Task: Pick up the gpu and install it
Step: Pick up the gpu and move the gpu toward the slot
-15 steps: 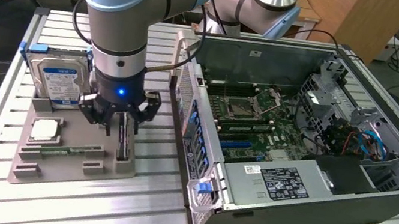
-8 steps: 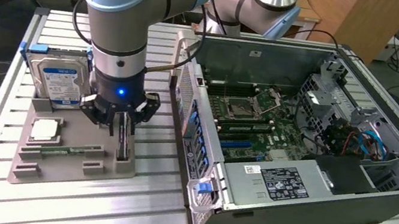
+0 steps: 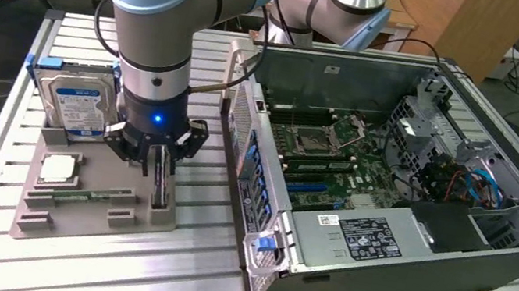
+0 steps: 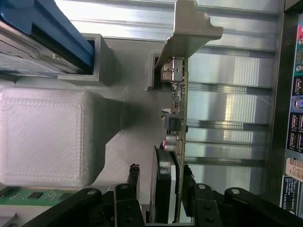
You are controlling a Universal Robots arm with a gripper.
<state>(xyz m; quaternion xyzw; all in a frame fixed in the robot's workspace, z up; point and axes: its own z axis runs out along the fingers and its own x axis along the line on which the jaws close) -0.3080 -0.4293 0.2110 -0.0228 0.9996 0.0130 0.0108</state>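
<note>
Grey tray (image 3: 67, 220): the hard drive (image 3: 76, 107) is stood at the exterior view's left, the gpu (image 3: 160, 196) on edge beside it, between the open fingers (image 4: 187, 177) of the gripper (image 3: 158, 168). If pulled up crooked, it could be jammed in its slot or bumped on the computer case (image 3: 402, 240).

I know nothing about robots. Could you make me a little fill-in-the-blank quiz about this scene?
The black gripper sits at the thin black card with a grey metal ____.
The label on the upright silver hard drive is blue and ____.
The big grey computer case lies ____, motherboard showing.
Missing: bracket; white; open.
</note>
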